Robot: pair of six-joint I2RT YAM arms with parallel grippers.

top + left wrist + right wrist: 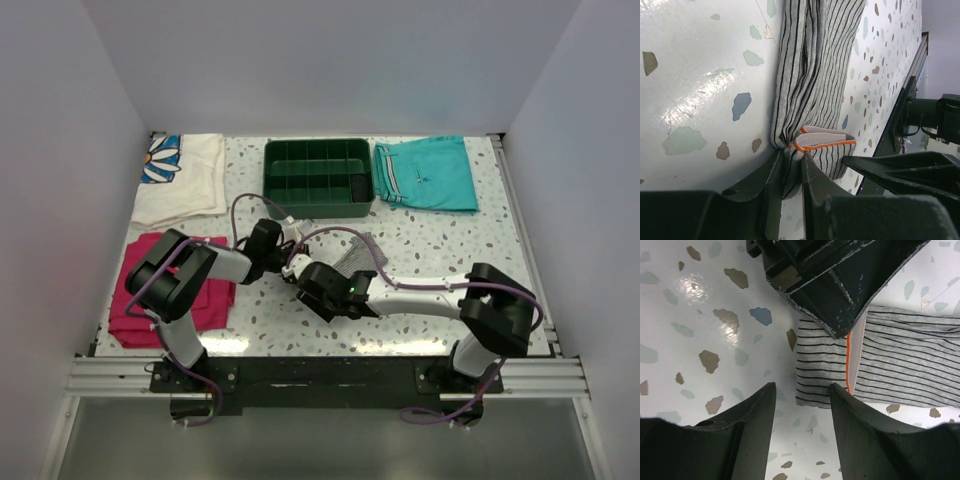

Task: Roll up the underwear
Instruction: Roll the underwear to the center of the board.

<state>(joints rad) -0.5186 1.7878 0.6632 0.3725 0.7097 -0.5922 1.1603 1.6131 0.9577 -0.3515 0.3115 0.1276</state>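
The underwear [356,257], grey-and-white striped with orange trim, lies on the speckled table just right of both grippers. In the left wrist view it [812,75] stretches away from me, and its near end is folded over. My left gripper [792,152] is shut on that folded end; it also shows in the top view [284,250]. In the right wrist view the underwear [900,365] lies to the right, with the left gripper [840,285] clamped on its end. My right gripper [801,390] is open and empty, just beside the folded end's corner; in the top view it [308,274] sits close under the left gripper.
A green divided tray [318,205] stands at the back centre, with teal shorts [427,172] to its right. A white floral cloth [180,178] lies at the back left and a magenta cloth [215,303] at the front left under the left arm.
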